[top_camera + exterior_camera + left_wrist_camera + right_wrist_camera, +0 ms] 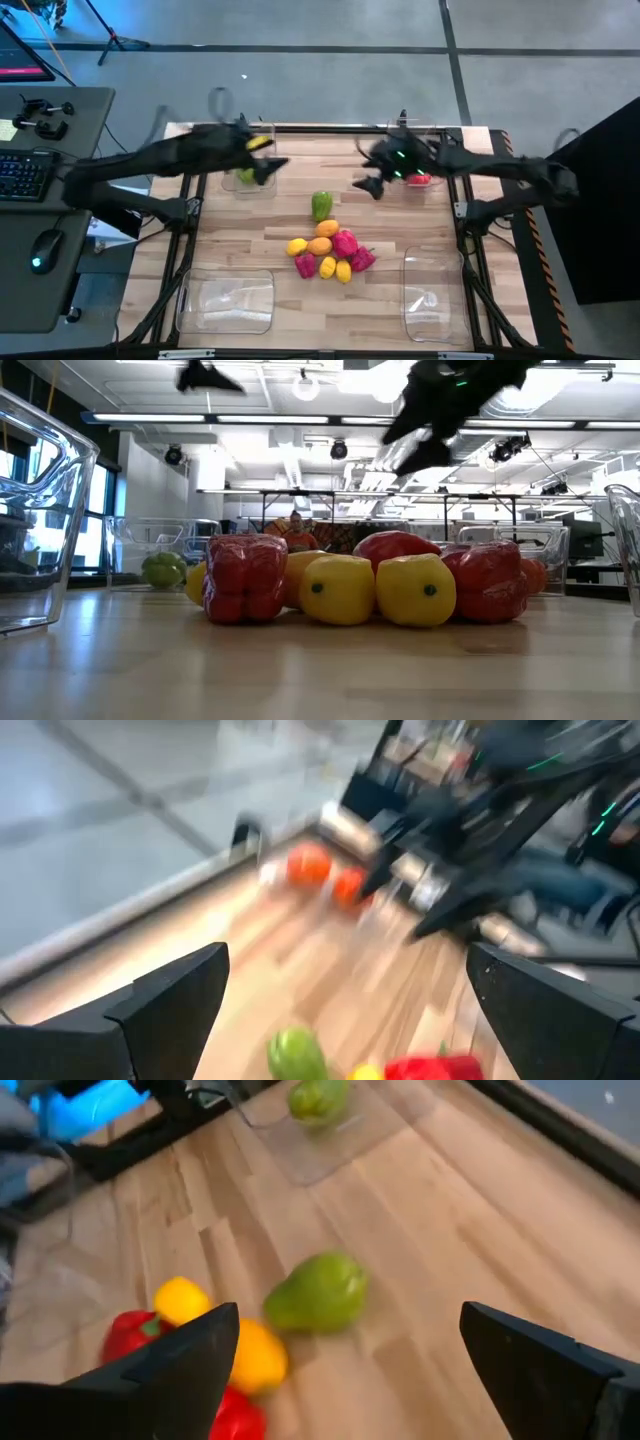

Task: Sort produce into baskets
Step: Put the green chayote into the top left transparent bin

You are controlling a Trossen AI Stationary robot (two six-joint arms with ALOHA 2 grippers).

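Pale wood planks make up the table (250, 245), and near its middle we see the loose produce heaped together: a green pear (321, 205) at the far end of the heap, then orange, yellow, red and magenta pieces touching one another, among them a magenta pepper (344, 243) and a yellow pepper (337, 589). Four clear baskets sit toward the corners. The far-left basket (246, 178) holds a green fruit (245, 176); the far-right basket (425, 178) holds a red piece (420, 180); the near-left basket (226, 301) and near-right basket (430, 297) show nothing inside. We find the left gripper (270, 166) raised above the table beside the far-left basket, its fingers spread wide and holding nothing. The right gripper (368, 184) hangs in the air between the pear and the far-right basket, fingers likewise parted and empty; its wrist view looks down on the pear (318, 1291) between the two dark fingers (170, 1370). Both arms are smeared in the frames. In the low view a person (297, 532) sits in the room well behind the table.
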